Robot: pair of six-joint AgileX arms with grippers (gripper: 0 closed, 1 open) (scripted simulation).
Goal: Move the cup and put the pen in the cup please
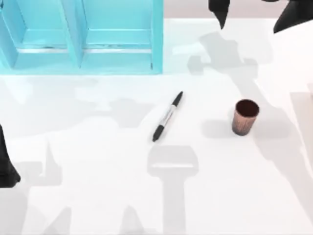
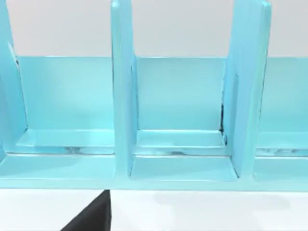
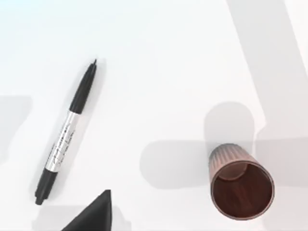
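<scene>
Desk, white and marked with soft grey shadows, carries the two task things near its middle. The pen lies flat on it, slanting from lower left to upper right in the top view, its grey-white barrel between black ends. The cup stands upright well to the pen's right, apart from it, its open mouth up and its inside dark. From the right wrist view the pen and the cup lie below the camera, with bare desk between them.

A blue shelf unit with upright dividers stands at the far left of the desk; the left wrist view faces its compartments closely.

The left hand sits at the desk's left edge in the top view, seen as a dark shape low on that side. The right hand hangs at the far right edge, above and behind the cup, with dark arm parts beside it. Whether either hand is open or closed, I cannot tell. Neither touches the pen or the cup.
</scene>
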